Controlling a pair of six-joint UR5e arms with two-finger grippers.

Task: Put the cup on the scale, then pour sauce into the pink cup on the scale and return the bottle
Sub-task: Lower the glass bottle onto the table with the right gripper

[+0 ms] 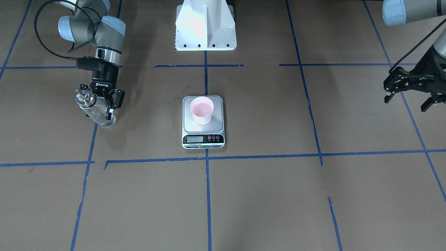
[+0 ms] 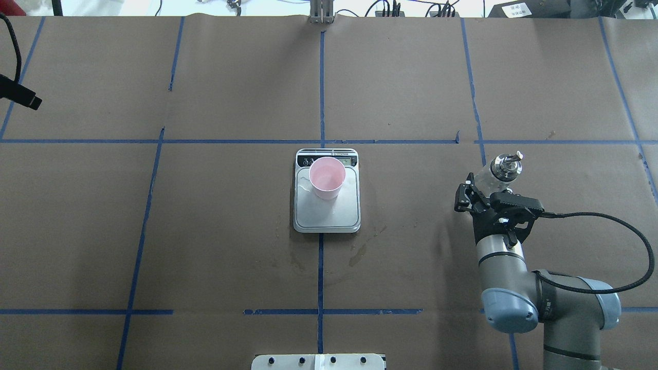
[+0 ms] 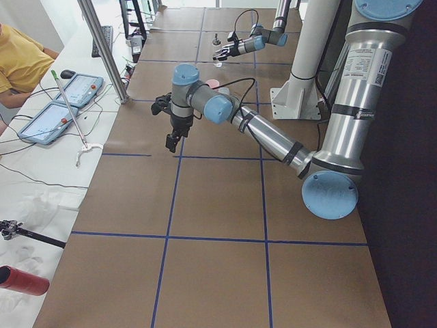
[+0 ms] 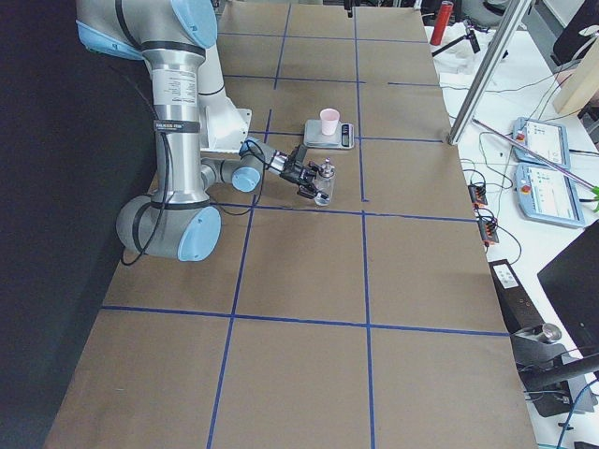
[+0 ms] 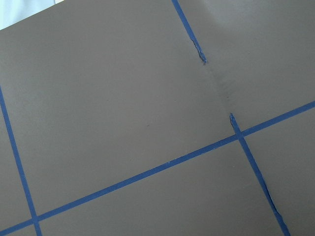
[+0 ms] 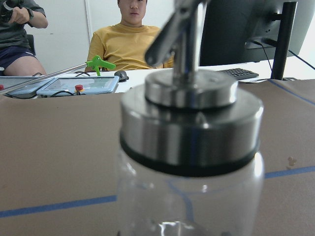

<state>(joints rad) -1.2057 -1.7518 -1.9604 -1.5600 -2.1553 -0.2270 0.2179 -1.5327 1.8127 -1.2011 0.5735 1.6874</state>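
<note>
Between the right gripper's [image 1: 101, 104] jaws, the bottle [image 1: 95, 112] is clear, glossy glass with a brushed metal collar [image 6: 192, 132] and a shiny metal spout [image 6: 179, 34]. Well away from the jaws, the cup [image 1: 201, 111] looks like matt paper on the scale's [image 1: 217, 122] brushed steel. The table [image 1: 278, 195] is covered in matt brown paper.

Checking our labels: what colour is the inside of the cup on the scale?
The cup is pink inside, which shows best in the overhead exterior view.

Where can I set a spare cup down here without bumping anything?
Bare paper: the wide stretch between the scale and the left gripper, and the whole operator-side row. Crowded only at the cup on the scale, and where the right gripper holds the bottle.
</note>
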